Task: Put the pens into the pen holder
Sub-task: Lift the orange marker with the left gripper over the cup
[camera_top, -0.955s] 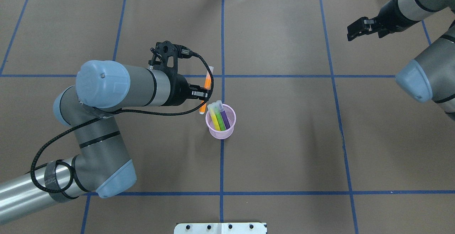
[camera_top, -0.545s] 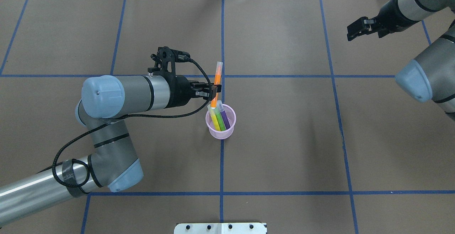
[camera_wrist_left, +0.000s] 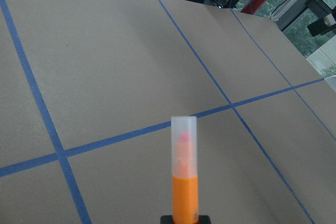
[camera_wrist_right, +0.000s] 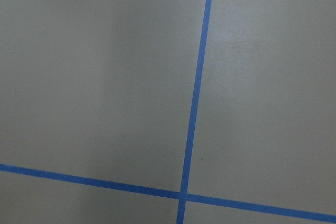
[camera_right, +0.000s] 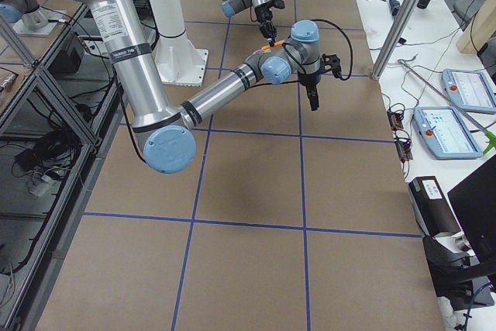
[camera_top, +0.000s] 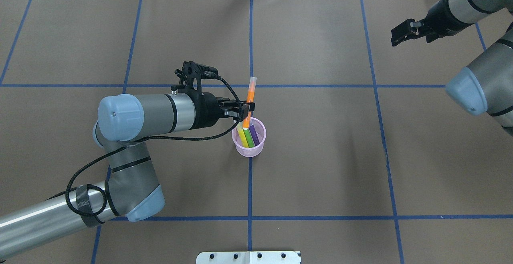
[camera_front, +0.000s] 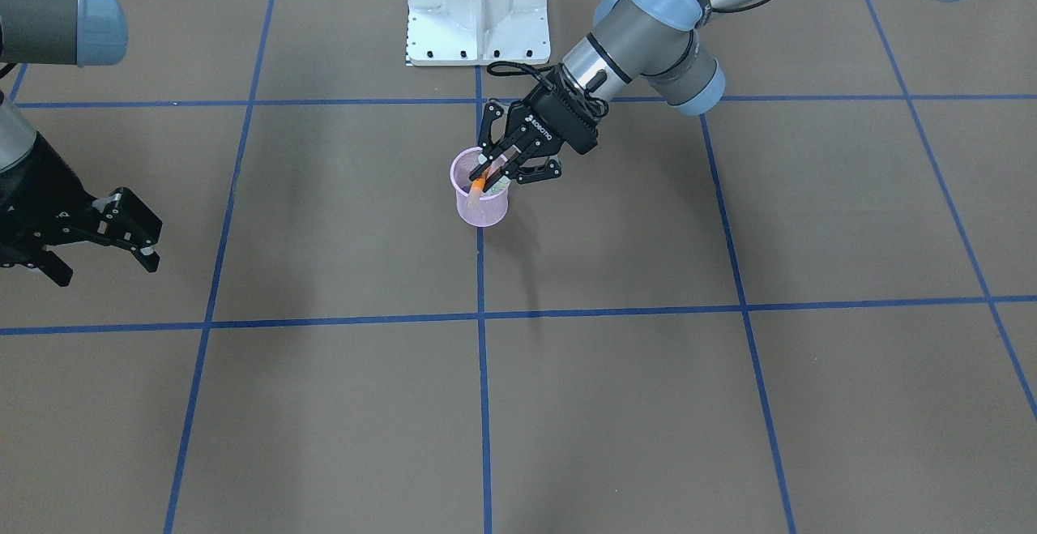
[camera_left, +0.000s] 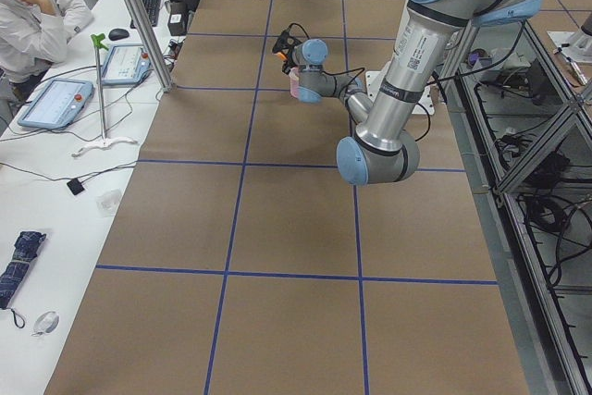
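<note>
The pink mesh pen holder (camera_top: 249, 148) stands at the table's centre, also in the front view (camera_front: 483, 208). A yellowish pen (camera_top: 241, 135), a green pen (camera_top: 248, 136) and a purple pen (camera_top: 254, 134) lean inside it. My left gripper (camera_top: 247, 110) is shut on the orange pen (camera_top: 250, 97) and holds it tilted, its lower end over the cup's far rim and its pale cap end pointing away. The left wrist view shows the orange pen (camera_wrist_left: 185, 182) with its cap up. My right gripper (camera_top: 400, 35) is open and empty at the far right in the top view, at the far left in the front view (camera_front: 105, 254).
Brown paper with blue tape lines (camera_top: 250, 35) covers the table. The robot's white base plate (camera_front: 478, 7) sits at the near edge. In the left side view an operator (camera_left: 37, 16) sits beside a side table with tablets.
My left gripper has carried the orange pen rightward from beside the cup to over its far rim, and the pen has turned a little. The right arm has barely moved.
</note>
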